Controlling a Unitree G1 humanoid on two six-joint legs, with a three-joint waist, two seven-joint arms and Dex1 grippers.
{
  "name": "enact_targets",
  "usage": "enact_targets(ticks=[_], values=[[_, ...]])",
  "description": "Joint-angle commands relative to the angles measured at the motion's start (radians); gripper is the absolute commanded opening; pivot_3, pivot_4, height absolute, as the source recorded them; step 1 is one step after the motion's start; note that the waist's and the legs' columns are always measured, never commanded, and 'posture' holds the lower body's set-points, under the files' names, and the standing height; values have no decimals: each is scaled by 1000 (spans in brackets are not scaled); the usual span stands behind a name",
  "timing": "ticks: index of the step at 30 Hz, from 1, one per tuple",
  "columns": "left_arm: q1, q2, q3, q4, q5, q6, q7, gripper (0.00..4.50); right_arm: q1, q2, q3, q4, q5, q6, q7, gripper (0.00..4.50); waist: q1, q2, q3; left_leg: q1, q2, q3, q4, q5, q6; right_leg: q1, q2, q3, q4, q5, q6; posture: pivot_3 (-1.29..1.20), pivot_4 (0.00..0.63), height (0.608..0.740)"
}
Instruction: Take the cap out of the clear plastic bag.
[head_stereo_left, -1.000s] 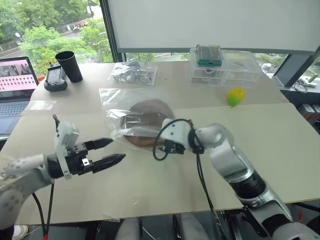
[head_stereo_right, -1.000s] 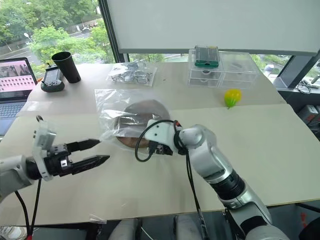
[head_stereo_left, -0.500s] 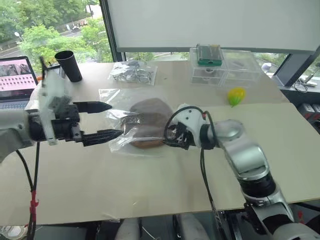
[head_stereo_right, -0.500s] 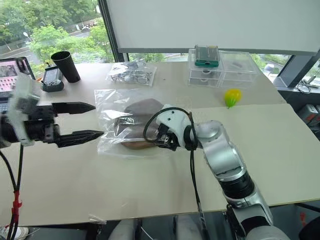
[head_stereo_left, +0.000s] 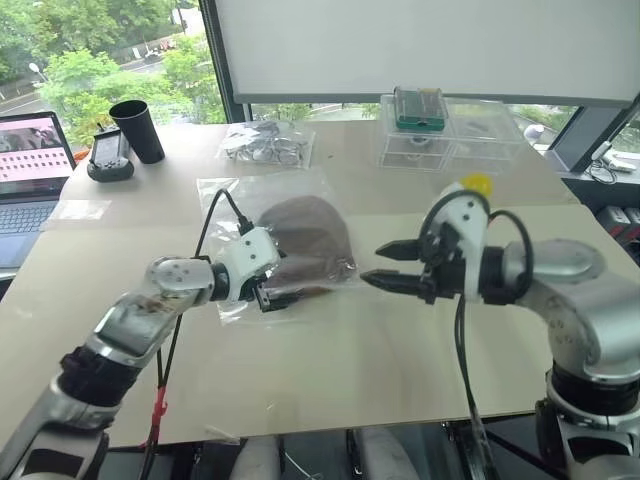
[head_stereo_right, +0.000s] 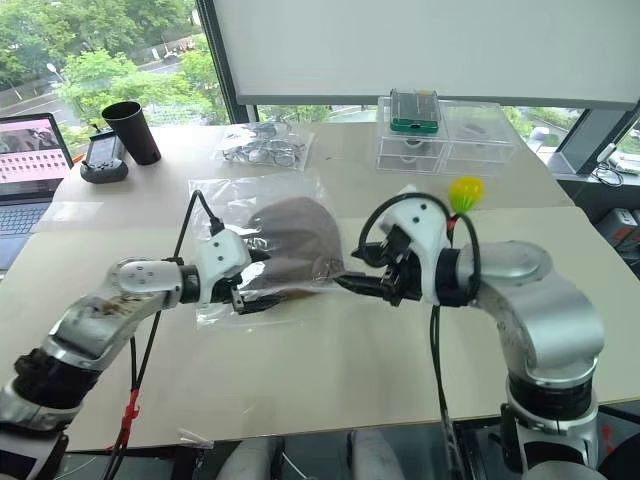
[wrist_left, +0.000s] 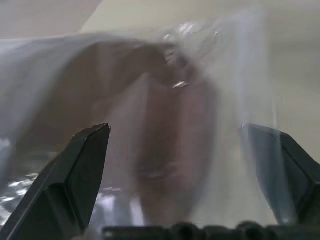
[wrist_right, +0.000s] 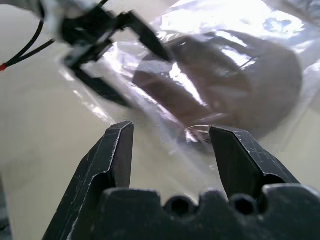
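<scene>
Step in hand: gaining access. The cap (head_stereo_left: 305, 240) lies inside the clear plastic bag (head_stereo_left: 240, 200) at mid-table. Left gripper (head_stereo_left: 272, 296), fingers wide, meets the bag's near edge; right gripper (head_stereo_left: 385, 265), parted and empty, hovers beside it. Next move: pinch the film, then expose the mouth.

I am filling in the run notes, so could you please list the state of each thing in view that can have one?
cap: inside the bag, not out yet.
clear plastic bag: flat on the table, wrinkled.
left gripper: open, at the bag's near edge.
right gripper: open, holding nothing, beside the bag.
laptop: open, screen lit.
black cup: upright.
</scene>
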Motion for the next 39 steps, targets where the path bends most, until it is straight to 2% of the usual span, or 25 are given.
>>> enact_targets(ticks=[1, 8, 16, 19, 21, 23, 24, 29, 36, 39], values=[[14, 13, -6, -15, 79, -57, -22, 4500, 5, 18, 39, -42, 26, -8, -82, 2930, 1, 0, 0, 0, 0, 0, 0, 0, 0, 0, 0, 0, 0, 0, 0, 0, 150, 740], [36, -2, 8, -38, 160, -65, -21, 4500, 7, 60, 115, -28, 45, -24, -200, 2930, 2, 0, 0, 0, 0, 0, 0, 0, 0, 0, 0, 0, 0, 0, 0, 0, 150, 740], [37, -7, 38, -57, 181, -41, -29, 4500, 55, -20, 223, -19, 46, -129, -213, 2930, 3, 0, 0, 0, 0, 0, 1, 0, 0, 0, 0, -1, 0, 0, 1, 0, 150, 740], [53, 3, 53, -64, 169, -41, -44, 3745, 57, -48, 242, 8, 31, -169, -219, 2979, 0, 0, 0, 0, 0, 0, 1, 0, 0, 0, 0, -1, 0, 0, 1, 0, 150, 740], [67, 9, 63, -71, 162, -44, -56, 2940, 57, -61, 255, 22, 24, -189, -226, 2979, -1, 0, 0, 0, 0, 0, 1, 0, 0, 0, 0, -1, 0, 0, 1, 0, 150, 740], [75, 7, 71, -69, 170, -38, -49, 2348, 55, -61, 261, 35, 22, -209, -233, 2979, 0, 0, 0, 0, 0, 0, 1, 0, 0, 0, 0, -1, 0, 0, 1, 0, 150, 740], [78, 9, 70, -67, 177, -39, -48, 1841, 51, -56, 265, 44, 20, -217, -240, 2979, 0, 0, 0, 0, 0, 0, 1, 0, 0, 0, 0, -1, 0, 0, 1, 0, 150, 740], [85, 8, 75, -63, 192, -35, -43, 143, 40, -50, 283, 65, 15, -240, -257, 2979, 1, 0, 0, 0, 0, 0, 2, 0, 0, 0, 0, -1, 0, 0, 1, 0, 150, 740], [35, -54, 68, -52, 208, 1, -19, 63, 16, -23, 269, 73, 32, -264, -271, 2979, 3, 0, 0, -1, 0, 0, 2, 0, 0, 0, 0, -1, 0, 0, 1, 0, 150, 740], [-44, -103, 62, -11, 212, 23, -16, 63, 3, 12, 229, 61, 80, -283, -255, 2979, 5, 0, 0, -1, 0, -1, 3, 0, 0, 0, 0, -1, 1, 1, 1, 0, 150, 740]])
